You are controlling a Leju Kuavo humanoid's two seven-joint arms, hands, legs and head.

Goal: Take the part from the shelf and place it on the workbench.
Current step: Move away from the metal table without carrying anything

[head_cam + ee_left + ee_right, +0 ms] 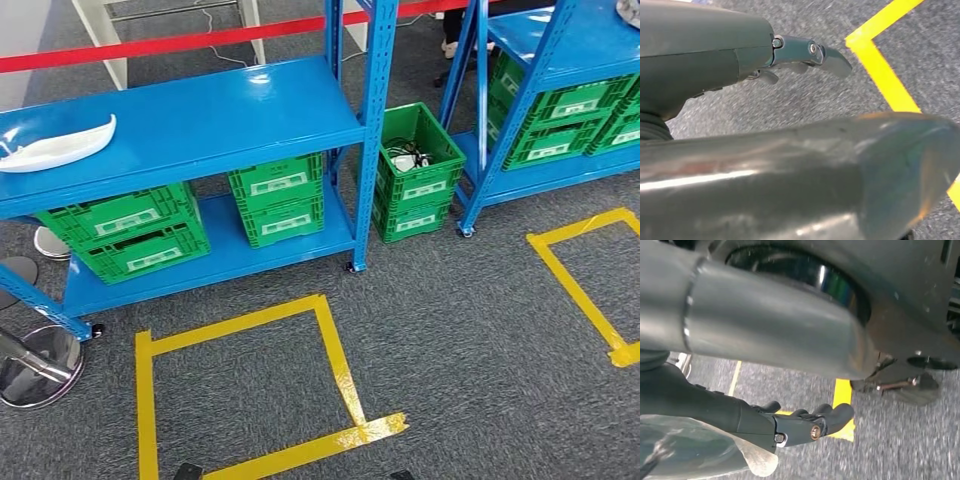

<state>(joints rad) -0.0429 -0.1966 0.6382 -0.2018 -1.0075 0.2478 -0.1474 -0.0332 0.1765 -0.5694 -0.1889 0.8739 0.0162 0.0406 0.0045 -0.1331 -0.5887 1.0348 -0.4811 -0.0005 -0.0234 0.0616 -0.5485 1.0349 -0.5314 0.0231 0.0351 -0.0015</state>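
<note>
I see the white part lying at the left of the blue shelf, green crates beneath. Grey carpet carries yellow tape. Left hand and right hand hang empty, fingers apart.

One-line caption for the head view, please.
White part lies on the blue shelf top, green crates stacked below, yellow tape square on grey carpet in front.

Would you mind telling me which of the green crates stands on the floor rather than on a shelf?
The green crate stack between the two blue racks stands on the carpet, cables showing in its open top; the others sit on rack shelves.
</note>
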